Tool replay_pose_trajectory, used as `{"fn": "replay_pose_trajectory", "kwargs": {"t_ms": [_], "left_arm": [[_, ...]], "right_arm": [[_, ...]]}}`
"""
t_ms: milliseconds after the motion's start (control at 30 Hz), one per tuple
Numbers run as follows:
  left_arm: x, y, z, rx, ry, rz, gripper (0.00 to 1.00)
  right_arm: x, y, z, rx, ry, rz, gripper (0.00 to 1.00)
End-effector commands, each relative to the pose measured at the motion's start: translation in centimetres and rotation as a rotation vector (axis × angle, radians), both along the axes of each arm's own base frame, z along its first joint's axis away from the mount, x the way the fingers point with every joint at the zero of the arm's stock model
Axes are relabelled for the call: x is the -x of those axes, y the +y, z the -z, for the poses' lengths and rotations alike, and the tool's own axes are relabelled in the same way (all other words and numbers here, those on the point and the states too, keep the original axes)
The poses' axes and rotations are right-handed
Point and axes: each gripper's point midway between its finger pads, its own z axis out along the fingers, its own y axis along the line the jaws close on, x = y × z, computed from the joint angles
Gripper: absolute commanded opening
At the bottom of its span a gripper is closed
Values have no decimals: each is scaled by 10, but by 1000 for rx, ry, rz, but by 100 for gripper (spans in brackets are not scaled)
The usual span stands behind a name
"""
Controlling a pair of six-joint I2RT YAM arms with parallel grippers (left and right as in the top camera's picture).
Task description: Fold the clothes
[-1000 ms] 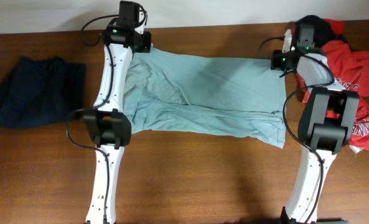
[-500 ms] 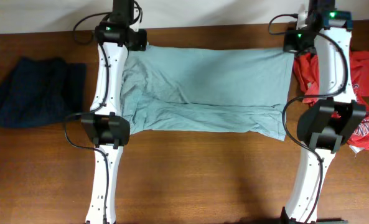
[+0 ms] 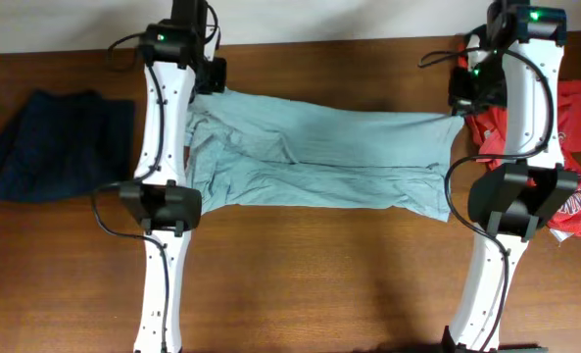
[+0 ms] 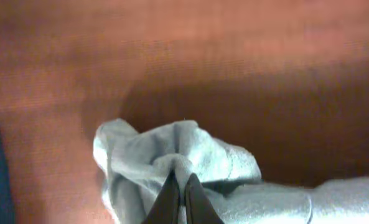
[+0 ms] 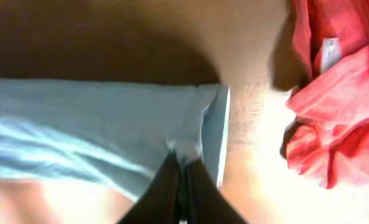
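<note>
Table (image 3: 300, 294) with a grey-blue shirt (image 3: 319, 162) stretched across it.
Left of the shirt lies a navy garment (image 3: 55, 142), right of it red shirts (image 3: 564, 118); left gripper (image 4: 180, 180) and right gripper (image 5: 183, 160) each clamp a far corner. Carry both corners level and together so the fold lands square.

The overhead view was evenly lit and fairly sharp, with only faint, soft shadows on the wooden table (image 3: 300, 275) and no harsh glare. Both wrist views were blurred. In the left wrist view, a broad dark shadow lay behind the pale T-shirt (image 4: 184, 155). In the right wrist view, the near table was washed out, the red garments (image 5: 340, 93) glowed, and the far side sat in deep shadow.
</note>
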Motion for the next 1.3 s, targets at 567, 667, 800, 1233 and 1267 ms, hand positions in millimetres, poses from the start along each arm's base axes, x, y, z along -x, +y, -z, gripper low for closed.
{"fn": "replay_pose_trajectory", "kwargs": {"t_ms": [567,667,800,1233,1267], "left_arm": [[34,0,-20,23,86,3,1],[35,0,-29,27,69,-3,1],[37,-2,-48,36,32,-10,1],[42,-9,-73,15,-16,-36,1],[42,-9,-74,9,-21,-48,1]], "right_arm": [[17,-1,-2,-137,15,-17,4],[18,-2,-16,-124,-16,-18,4],[22,-4,-41,-90,-69,-20,4],[38,-2,-69,38,-101,-18,4],[36,-2,-72,40,-113,-5,4]]}}
